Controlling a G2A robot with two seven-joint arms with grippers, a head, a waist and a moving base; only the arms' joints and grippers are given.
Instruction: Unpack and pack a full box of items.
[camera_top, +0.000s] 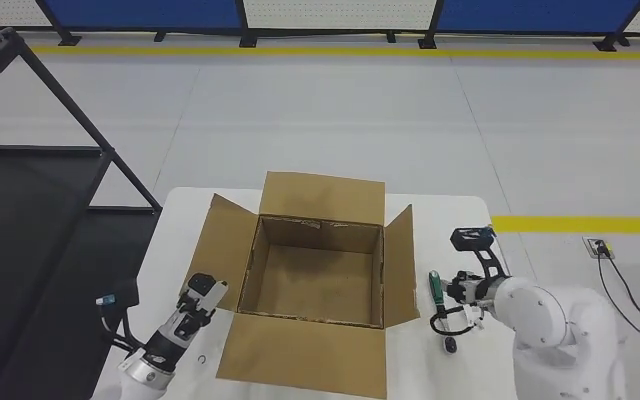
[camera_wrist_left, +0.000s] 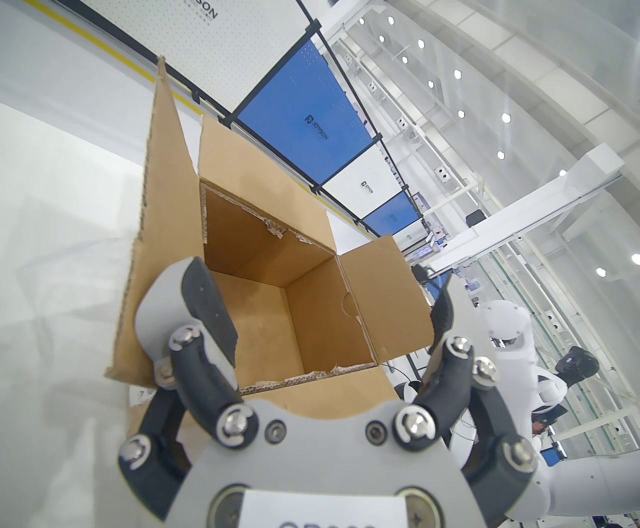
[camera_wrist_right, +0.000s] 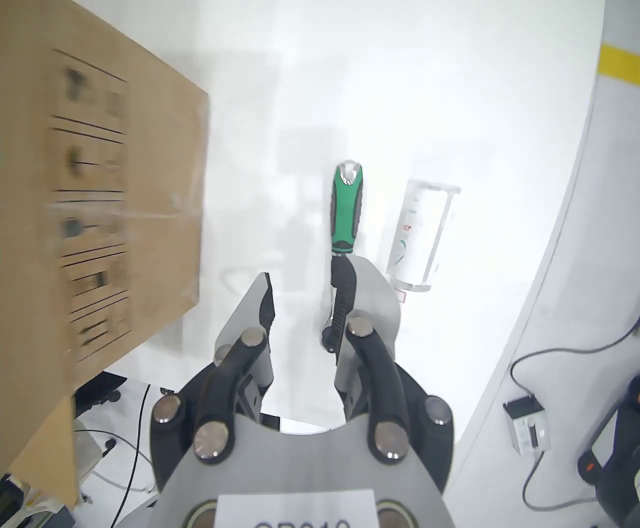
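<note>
Top view: toward the left of the white worktop (camera_top: 180, 230), the left end effector (camera_top: 204, 291) sits beside the open cardboard box (camera_top: 320, 235), jaws spread wide and empty. The box stands mid-worktop, flaps out, its bare floor showing. To its right a green-handled ratchet wrench lies flat. The right end effector (camera_wrist_right: 305, 280) hangs at its shaft, jaws moderately parted, gripping nothing. A clear bottle (camera_wrist_right: 422, 235) lies just beside the ratchet wrench.

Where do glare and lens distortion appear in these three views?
Left wrist view: ceiling lamps glare; the wide lens bends the wall panels. Right wrist view: the table edge curves; the ratchet wrench glints at its end. Top view: even light on the box.
</note>
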